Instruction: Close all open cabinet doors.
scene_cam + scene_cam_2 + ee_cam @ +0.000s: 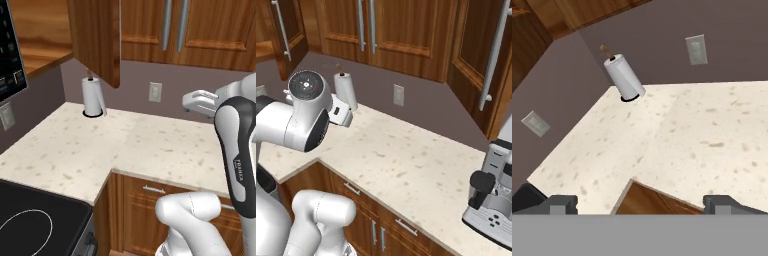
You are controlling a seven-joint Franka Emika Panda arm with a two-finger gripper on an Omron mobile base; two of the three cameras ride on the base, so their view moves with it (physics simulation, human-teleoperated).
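Observation:
One cabinet door [97, 40] stands swung out from the upper cabinets over the counter's back left corner. It shows again at the top left [286, 35] with its long silver handle. To its right, a pair of doors [200, 30] with two silver bar handles lies flush and shut. My gripper [641, 206] is open with nothing between its far-apart fingertips, and it looks down over the counter's front edge. The white hand [200, 101] hovers above the counter, to the right of the swung-out door and below it.
A paper towel roll [93, 97] stands under the open door, near a wall outlet [155, 92]. A black stove top [35, 225] is at the lower left. A coffee machine [491, 200] sits at the right, under an angled wooden door [476, 60].

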